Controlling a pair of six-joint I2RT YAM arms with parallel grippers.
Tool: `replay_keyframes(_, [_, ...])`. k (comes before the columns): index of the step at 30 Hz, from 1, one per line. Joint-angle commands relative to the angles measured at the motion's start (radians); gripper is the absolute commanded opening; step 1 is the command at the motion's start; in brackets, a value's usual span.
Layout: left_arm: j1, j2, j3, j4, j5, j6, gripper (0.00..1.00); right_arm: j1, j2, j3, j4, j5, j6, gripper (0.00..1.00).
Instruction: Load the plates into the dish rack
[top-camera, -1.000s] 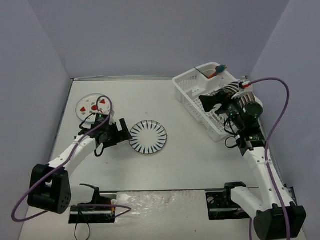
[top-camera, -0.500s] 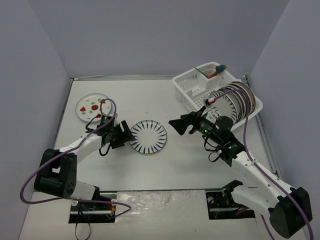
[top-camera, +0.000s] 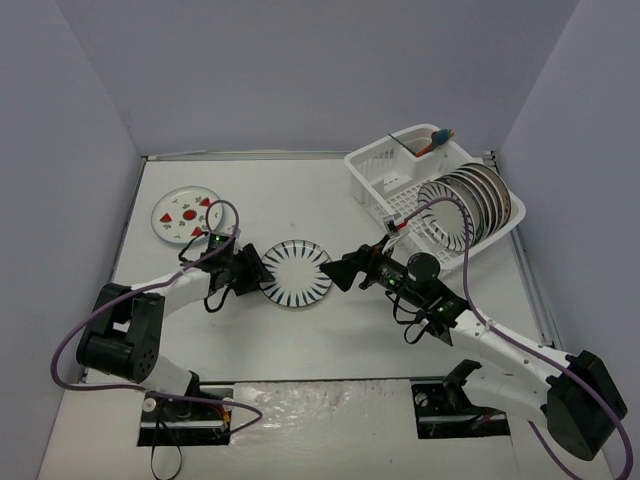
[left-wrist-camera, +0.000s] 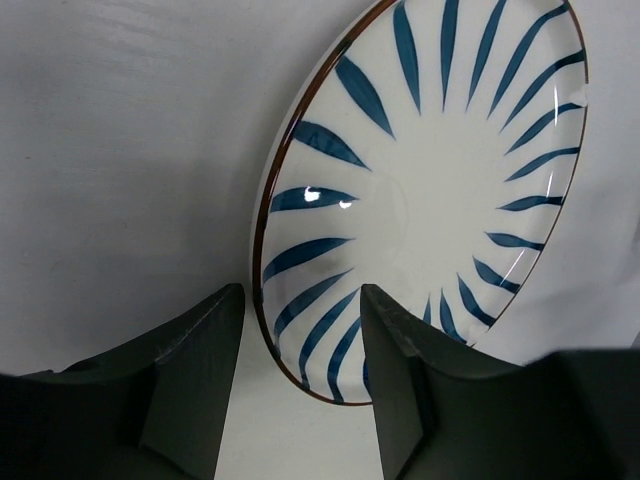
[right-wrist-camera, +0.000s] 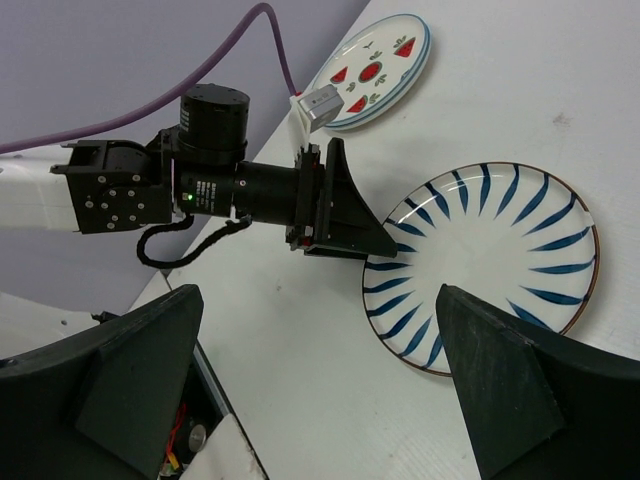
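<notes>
Striped plate (top-camera: 295, 275) lies flat on the tabletop (top-camera: 300, 200), mid-field, well apart from the dish rack (top-camera: 385, 185) at the far right. Left end effector (top-camera: 252, 268) sits low at the plate's left edge. In the left wrist view its fingers (left-wrist-camera: 190, 380) straddle the brown rim, one over bare tabletop and one over the blue-striped face (left-wrist-camera: 440, 190). The jaws are partway apart with a clear gap on either side of the rim, so they are released, not clamped on anything. Right end effector (top-camera: 335, 272) hovers just beside the plate's right edge, pointing toward the left arm. In its own view the fingers (right-wrist-camera: 130, 380) stand spread wide, grasping nothing, with the striped plate (right-wrist-camera: 490, 260) and the left end effector (right-wrist-camera: 335, 215) between them. Strawberry plate (top-camera: 186, 213) lies flat near the far left corner, apart from both arms. It also shows in the right wrist view (right-wrist-camera: 375, 70). Racked plates (top-camera: 468, 203) stand on edge in a row inside the dish rack. Utensil cup (top-camera: 420, 140) is at the rack's far corner.
</notes>
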Motion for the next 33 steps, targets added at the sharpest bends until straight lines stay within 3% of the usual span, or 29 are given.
replay_keyframes(1, [-0.014, 0.019, 0.013, 0.022, -0.030, -0.015, 0.42, 0.013, 0.007, -0.002, 0.117, 0.055, 0.007, 1.00])
replay_keyframes(9, [-0.014, 0.036, -0.025, 0.050, -0.043, -0.022, 0.01, 0.034, 0.025, -0.076, 0.148, 0.142, 0.054, 1.00])
replay_keyframes(20, [-0.014, -0.136, -0.016, 0.029, -0.006, -0.198, 0.00, 0.045, 0.047, -0.178, 0.102, 0.296, 0.271, 1.00])
replay_keyframes(25, [-0.014, -0.214, 0.017, 0.002, -0.004, -0.276, 0.00, 0.047, 0.088, -0.214, 0.129, 0.313, 0.364, 1.00])
replay_keyframes(33, [-0.015, -0.268, -0.026, 0.096, 0.035, -0.402, 0.00, 0.060, 0.255, -0.204, 0.244, 0.284, 0.466, 1.00])
